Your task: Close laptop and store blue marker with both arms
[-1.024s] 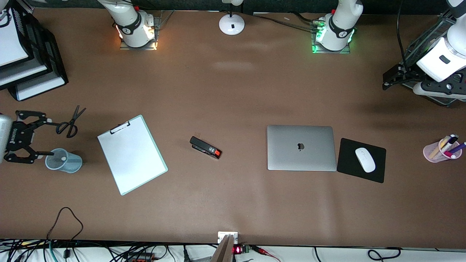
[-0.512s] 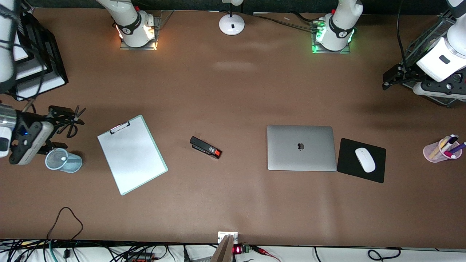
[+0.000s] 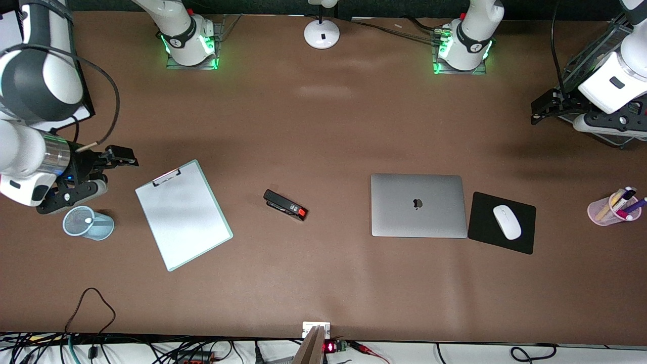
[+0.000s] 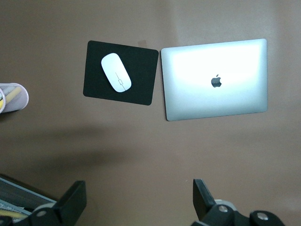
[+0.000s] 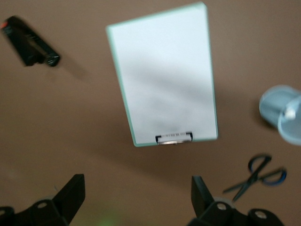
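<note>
The laptop lies shut on the table toward the left arm's end, lid up with the dark logo; it also shows in the left wrist view. A light-blue mesh cup stands at the right arm's end with a whitish end showing inside it; the blue marker's body cannot be made out. My right gripper is open and empty, up over the scissors beside the clipboard. My left gripper is open and empty, waiting high at the left arm's end.
A black stapler lies between clipboard and laptop. A white mouse sits on a black mouse pad beside the laptop. A pink cup of pens stands at the left arm's end. Scissors lie by the mesh cup.
My right arm has moved away from the mesh cup and swung toward the clipboard, now covering the scissors. Its base light went from orange to green. The left arm has not moved.
</note>
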`<state>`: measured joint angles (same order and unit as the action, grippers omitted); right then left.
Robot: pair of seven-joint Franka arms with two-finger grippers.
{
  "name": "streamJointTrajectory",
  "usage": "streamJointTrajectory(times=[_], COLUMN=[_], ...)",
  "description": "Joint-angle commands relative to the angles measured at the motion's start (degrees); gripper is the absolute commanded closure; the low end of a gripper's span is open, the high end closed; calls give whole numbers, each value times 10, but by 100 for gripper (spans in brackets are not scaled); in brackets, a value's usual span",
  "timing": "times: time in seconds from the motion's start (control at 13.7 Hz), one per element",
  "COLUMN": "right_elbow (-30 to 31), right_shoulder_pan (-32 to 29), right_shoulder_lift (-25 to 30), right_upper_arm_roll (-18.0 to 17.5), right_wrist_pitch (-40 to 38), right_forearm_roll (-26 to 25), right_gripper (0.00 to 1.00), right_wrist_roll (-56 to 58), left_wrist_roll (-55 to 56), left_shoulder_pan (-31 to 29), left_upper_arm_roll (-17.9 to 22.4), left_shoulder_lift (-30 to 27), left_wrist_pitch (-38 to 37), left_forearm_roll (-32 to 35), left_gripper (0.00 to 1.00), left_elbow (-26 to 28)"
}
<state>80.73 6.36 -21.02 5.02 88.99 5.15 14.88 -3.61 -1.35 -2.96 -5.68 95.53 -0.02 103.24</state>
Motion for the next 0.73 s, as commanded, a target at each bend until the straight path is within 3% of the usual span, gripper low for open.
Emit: streamJointTrajectory(times=[0.0,0.22,0.44,0.66], right_elbow=[43,44,30,27], right_shoulder_pan=[3,-6,-55,-76], right_shoulder_lift=[21,43,68,98], right_upper_arm_roll=[4,6,7,2], right_wrist_pitch=[9,11,39,16], right_forearm_roll=[-48,-90,-92,-83], right_gripper=[0,0,0,0], right_wrist_roll=[-118,-143,-130,-116], left_wrist_roll=[-7,-7,-7,-7], left_shoulder_pan=[-4,-4,-4,-4], left_upper_arm_roll=[-2,-1,-1,-1], left_shoulder_lift=[-6,-6,-7,-6], left_wrist_pitch=[-11,-11,-11,-11], left_forearm_roll=[-3,-3,-3,-3], left_gripper=[0,0,0,0], left_elbow=[-4,-4,-4,-4])
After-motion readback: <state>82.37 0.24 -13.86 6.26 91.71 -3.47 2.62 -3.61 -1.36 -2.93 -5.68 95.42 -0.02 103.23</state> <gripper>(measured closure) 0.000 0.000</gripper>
